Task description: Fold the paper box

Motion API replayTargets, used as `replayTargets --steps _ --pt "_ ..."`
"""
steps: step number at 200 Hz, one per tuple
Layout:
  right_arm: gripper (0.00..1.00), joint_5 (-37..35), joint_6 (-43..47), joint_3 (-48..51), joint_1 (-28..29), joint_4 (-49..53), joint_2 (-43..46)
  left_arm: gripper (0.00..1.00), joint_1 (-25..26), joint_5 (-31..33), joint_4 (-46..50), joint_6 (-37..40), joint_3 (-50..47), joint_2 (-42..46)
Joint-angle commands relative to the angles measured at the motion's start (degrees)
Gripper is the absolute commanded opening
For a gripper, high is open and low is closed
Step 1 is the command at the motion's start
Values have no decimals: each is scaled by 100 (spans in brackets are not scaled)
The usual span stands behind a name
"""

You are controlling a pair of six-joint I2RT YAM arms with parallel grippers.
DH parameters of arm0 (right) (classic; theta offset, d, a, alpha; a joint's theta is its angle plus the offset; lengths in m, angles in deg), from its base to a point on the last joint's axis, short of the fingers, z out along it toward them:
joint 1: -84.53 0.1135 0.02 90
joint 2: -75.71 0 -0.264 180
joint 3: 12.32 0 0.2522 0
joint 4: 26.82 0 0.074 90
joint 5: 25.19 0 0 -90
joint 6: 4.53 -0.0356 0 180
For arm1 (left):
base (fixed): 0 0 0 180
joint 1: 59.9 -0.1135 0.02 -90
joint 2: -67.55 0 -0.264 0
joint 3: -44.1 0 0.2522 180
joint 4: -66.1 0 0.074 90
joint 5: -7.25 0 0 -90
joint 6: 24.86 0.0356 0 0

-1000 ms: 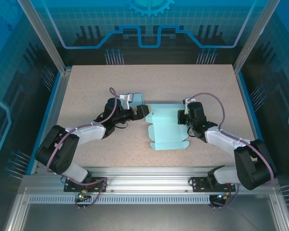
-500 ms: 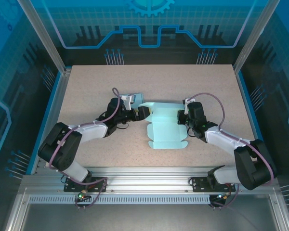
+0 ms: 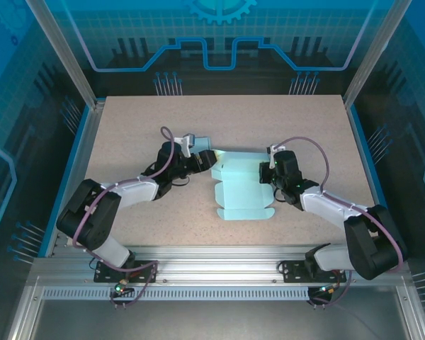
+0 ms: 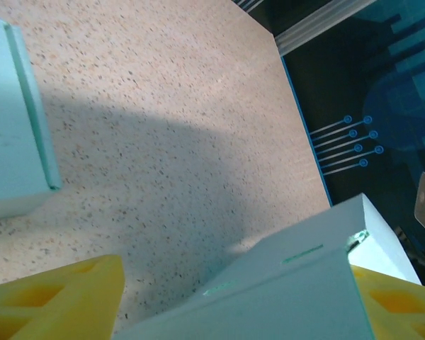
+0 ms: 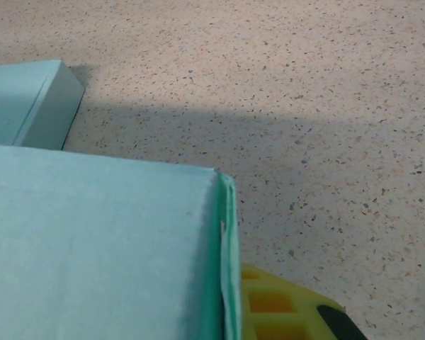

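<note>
The light teal paper box (image 3: pixel 242 190) lies partly folded, mid-table, between the two arms. My left gripper (image 3: pixel 206 162) is at its far-left corner. In the left wrist view its yellow fingers (image 4: pixel 53 301) stand wide apart, open, with a raised flap (image 4: pixel 297 280) of the box between them, close to the right finger. My right gripper (image 3: pixel 267 174) is at the box's right side, shut on the upright wall (image 5: pixel 223 269). One yellow finger (image 5: pixel 283 308) presses that wall's outer face; the other is hidden behind the panel (image 5: pixel 92 248).
The speckled tabletop (image 3: pixel 142 212) stretches on all sides of the box. Blue-edged table rims (image 3: pixel 85 134) and aluminium frame posts (image 3: pixel 361 78) bound it. Another flap of the box (image 5: pixel 28 103) is raised beyond the right gripper.
The left gripper's jaws have narrowed around the box's far-left flap, and that flap has shifted. The right arm has not moved.
</note>
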Motion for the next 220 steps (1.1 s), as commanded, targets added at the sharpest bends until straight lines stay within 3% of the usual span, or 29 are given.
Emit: replayTargets --steps 1,59,95,133,167,194,220 --pt "0 113 28 3 117 -97 9 68 -21 244 -75 -131 294 -105" --pt "0 -147 -120 -191 173 114 -143 68 295 208 137 81 334 -191" --pt "0 -400 -360 -402 214 252 -438 67 771 964 601 429 313 32" --pt "0 -759 -591 -738 388 521 -845 46 1301 2109 969 621 409 93" --pt "0 -1267 -724 -1022 566 855 -1170 40 1368 2545 1048 456 354 95" --pt "0 -1372 -724 -1028 579 817 -1289 42 1375 2392 908 549 174 406" --pt "0 -1433 -731 -1067 581 808 -1407 54 1375 2013 568 501 -84 627"
